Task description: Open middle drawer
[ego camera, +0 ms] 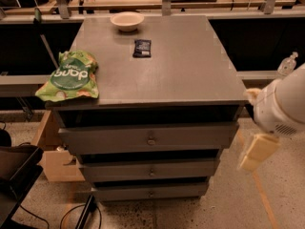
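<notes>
A grey cabinet holds three stacked drawers. The middle drawer (190, 170) is a wide, shallow grey front with a small round knob (151, 172) at its centre. It sits about flush between the taller top front (105, 138) and the narrower bottom front (119, 192). My white arm (282, 105) enters from the right edge. Its cream-coloured gripper (256, 152) hangs to the right of the cabinet, level with the top and middle fronts and apart from them.
On the cabinet top (186, 66) lie a green snack bag (72, 76) at the left edge, a small dark packet (142, 47) and a white bowl (127, 20) at the back. A cardboard box (50, 151) stands on the floor at the left, and a dark object (16, 175) at the lower left.
</notes>
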